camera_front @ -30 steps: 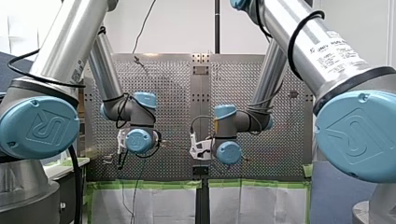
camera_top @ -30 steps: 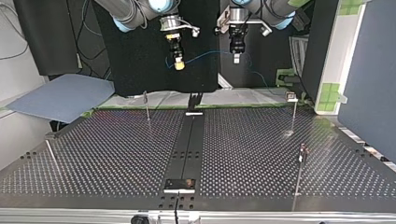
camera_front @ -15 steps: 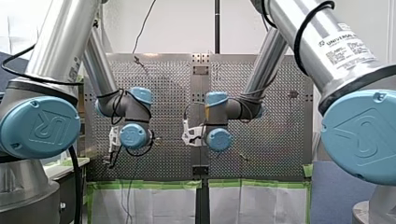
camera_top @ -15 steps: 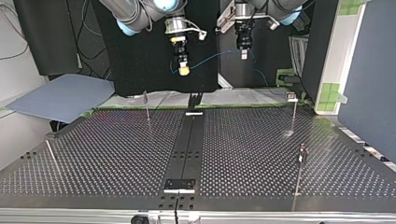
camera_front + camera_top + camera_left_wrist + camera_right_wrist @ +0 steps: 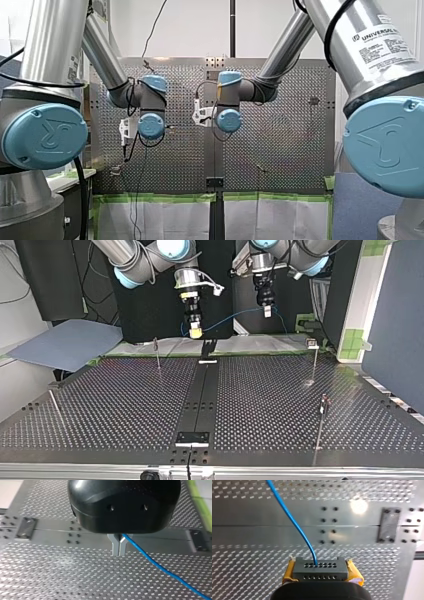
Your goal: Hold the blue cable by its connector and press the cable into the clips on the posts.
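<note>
The main risk, as it looks, is the cable missing a clip. The blue cable [image 5: 231, 320] hangs in a loose span between the two grippers, high over the perforated table's [image 5: 125, 405] edge on the arms' side and well apart from every post [image 5: 314, 362]. If the span sags or twists on the way down, it could ride beside a clip [image 5: 311, 343] rather than seat in it, and a thin post could bend under a sideways push. A slip is also possible at the left gripper [image 5: 119, 552], whose metal fingers are pressed together on the bare cable (a narrow grip, up near the finger roots). The right gripper [image 5: 322, 573] pinches the grey connector [image 5: 320, 566] between yellow pads, squarely as far as shows. The cable itself is thin, glossy and bright blue. It leaves the connector's face of small holes in one smooth bend, and past the left gripper it trails away downward.
</note>
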